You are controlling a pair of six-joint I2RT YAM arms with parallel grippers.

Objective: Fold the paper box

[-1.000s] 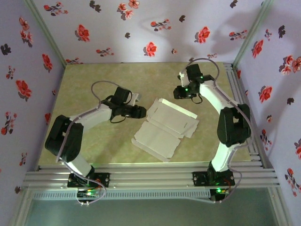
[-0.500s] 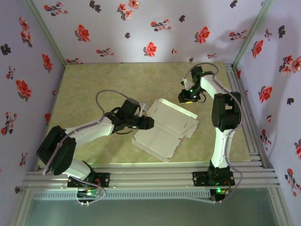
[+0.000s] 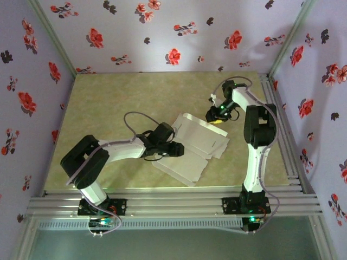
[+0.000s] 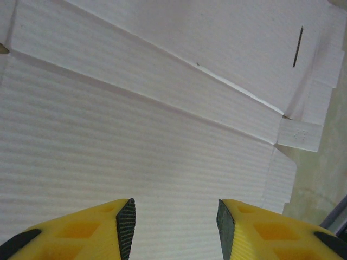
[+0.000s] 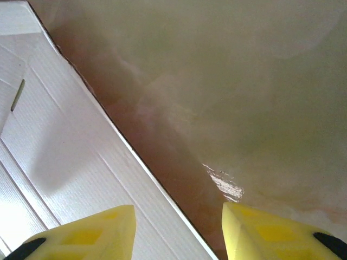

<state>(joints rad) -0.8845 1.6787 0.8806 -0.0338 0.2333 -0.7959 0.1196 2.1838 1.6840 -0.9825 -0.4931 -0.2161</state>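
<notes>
We logged the paper box [image 3: 191,147] spread open, pale face up, at centre frame on the worktop [image 3: 103,103]. The left tool [image 3: 177,150] hung over the box's left edge. In its wrist view the yellow fingers [image 4: 122,219] stood apart with nothing between them, above a ribbed white panel. The right tool [image 3: 214,115] hung at the box's upper right corner, fingers [image 5: 246,227] likewise apart and empty. There the box edge ran diagonally from upper left to bottom centre, with bare worktop on its right.
</notes>
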